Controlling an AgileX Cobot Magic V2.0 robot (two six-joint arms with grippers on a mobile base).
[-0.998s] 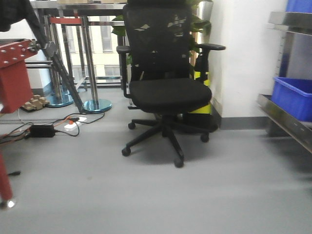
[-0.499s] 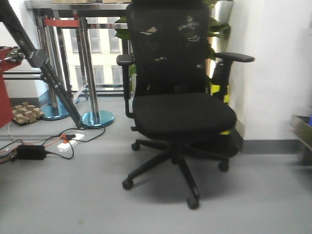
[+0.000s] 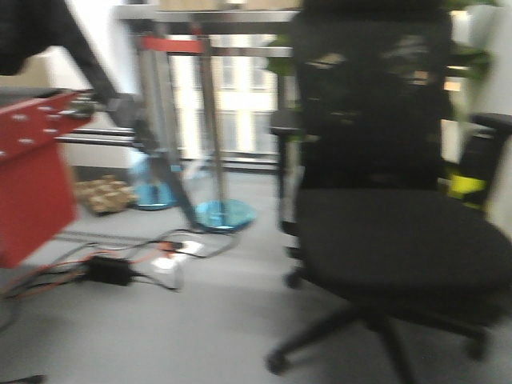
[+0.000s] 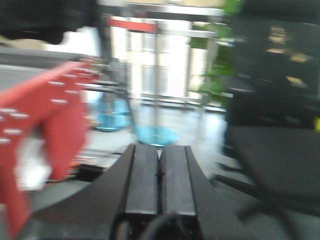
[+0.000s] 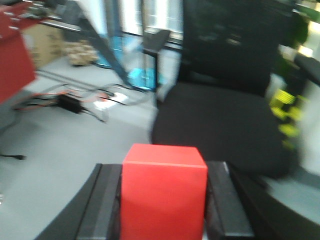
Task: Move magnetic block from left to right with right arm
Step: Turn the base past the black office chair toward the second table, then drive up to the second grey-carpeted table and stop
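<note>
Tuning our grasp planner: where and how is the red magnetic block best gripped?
On two opposite flat side faces of the magnetic block, with the jaws closing from its left and right. Its faces are plain, parallel and sharp-edged, so the jaws seat squarely. The right gripper holds it just this way.

Black left pincer [image 4: 160, 150] (flat-sided)

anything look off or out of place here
Loose black and orange cables and a black power brick sprawl across the grey floor. The bright-red cube sits squarely in the right gripper; nothing looks spilled or broken.
</note>
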